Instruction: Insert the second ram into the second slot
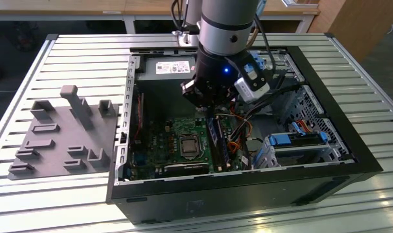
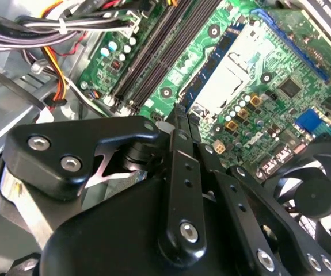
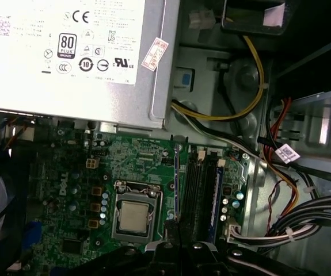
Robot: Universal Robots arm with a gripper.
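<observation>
1. The slatted silver metal table (image 1: pixel 79 58) bears everything, so the work sits flat and steady.
2. The big black computer case (image 1: pixel 248 194) lies on its side with its cover off. I think this is so the arm can reach in from above.
3. The thick grey robot arm (image 1: pixel 225 29) points straight down into the case, right over the board.
4. The grey plastic tray with posts (image 1: pixel 54 141) sits beside the case, on the exterior view's left. It looks made to hold parts upright.
5. The flat green circuit board (image 3: pixel 67 178) lies on the floor of the case, slots facing up.
6. The black metal gripper (image 2: pixel 179 123) hangs low over the board. Its fingers (image 2: pixel 182 172) are pinched narrow on the second ram.
7. The second ram (image 3: pixel 177 184), a long thin blue stick, is held on edge. It runs the same way as the empty black slots (image 3: pixel 197 190), just beside them, so it can slide down straight. I cannot tell if it touches a slot.
8. Another blue stick (image 3: pixel 217 195) stands in the slot on the far side of them.
</observation>
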